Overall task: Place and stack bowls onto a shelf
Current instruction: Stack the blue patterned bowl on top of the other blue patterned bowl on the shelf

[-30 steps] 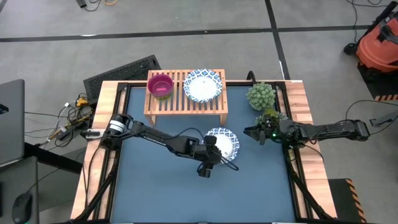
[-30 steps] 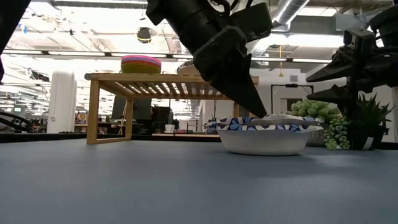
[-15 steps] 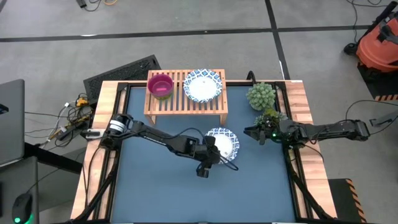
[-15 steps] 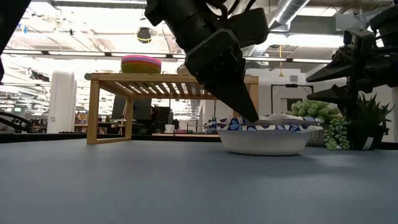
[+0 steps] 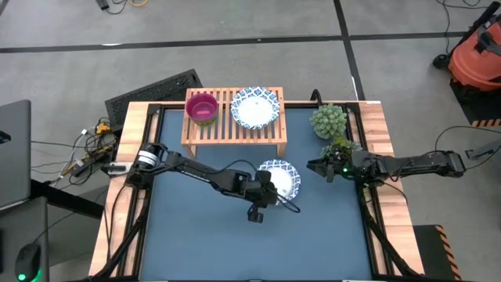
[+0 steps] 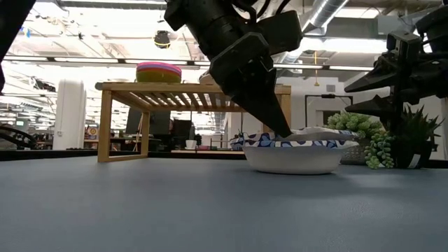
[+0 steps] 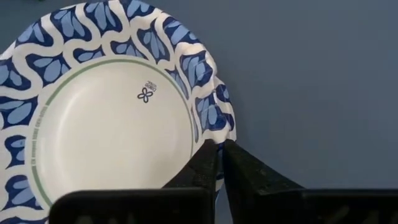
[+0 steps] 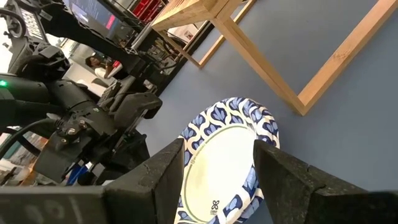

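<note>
From above, your left end effector (image 5: 274,193) sits at the near rim of the blue-patterned white bowl (image 5: 283,179) on the blue counter (image 5: 196,235), just in front of the shelf (image 5: 233,117), which carries a magenta bowl (image 5: 203,107) and a second patterned bowl (image 5: 255,106). At counter level, the left fingers (image 6: 262,98) slant down onto the bowl's rim, with open counter in front. In the left wrist view the fingers are pinched together on the rim; your right end effector (image 8: 217,165) waits spread apart by the right edge beside the plants (image 5: 329,121).
</note>
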Motion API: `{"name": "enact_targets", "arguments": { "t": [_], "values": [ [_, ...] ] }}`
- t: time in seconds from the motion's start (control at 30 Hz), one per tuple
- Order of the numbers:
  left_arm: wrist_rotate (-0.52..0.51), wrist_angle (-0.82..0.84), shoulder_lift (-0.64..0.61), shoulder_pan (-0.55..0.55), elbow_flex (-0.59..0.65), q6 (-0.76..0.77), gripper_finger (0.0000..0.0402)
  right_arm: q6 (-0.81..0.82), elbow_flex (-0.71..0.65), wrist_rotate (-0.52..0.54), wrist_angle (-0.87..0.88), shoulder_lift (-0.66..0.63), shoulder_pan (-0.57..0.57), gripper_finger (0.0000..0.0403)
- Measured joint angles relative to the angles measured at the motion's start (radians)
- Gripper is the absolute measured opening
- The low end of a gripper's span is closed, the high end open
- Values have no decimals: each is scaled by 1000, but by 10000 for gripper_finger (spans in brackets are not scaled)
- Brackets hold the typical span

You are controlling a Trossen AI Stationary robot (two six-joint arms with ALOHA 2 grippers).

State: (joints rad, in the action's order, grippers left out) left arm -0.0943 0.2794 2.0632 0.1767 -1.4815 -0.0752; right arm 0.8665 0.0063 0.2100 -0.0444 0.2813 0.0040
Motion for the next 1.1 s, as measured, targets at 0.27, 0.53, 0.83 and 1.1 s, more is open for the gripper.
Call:
{"name": "enact_targets", "arguments": {
  "t": [0.27,0.53,0.83,1.1],
  "values": [
    [-18,9,0,0,-8,62,1,0,0,0,0,0,0,218],
    [-26,50,0,0,-98,73,0,0,0,0,0,0,0,218],
    [-26,266,0,1,-270,73,0,-2,0,0,0,0,0,218],
    [20,448,0,4,-421,88,0,-11,0,0,0,0,0,218]
  ]
}}
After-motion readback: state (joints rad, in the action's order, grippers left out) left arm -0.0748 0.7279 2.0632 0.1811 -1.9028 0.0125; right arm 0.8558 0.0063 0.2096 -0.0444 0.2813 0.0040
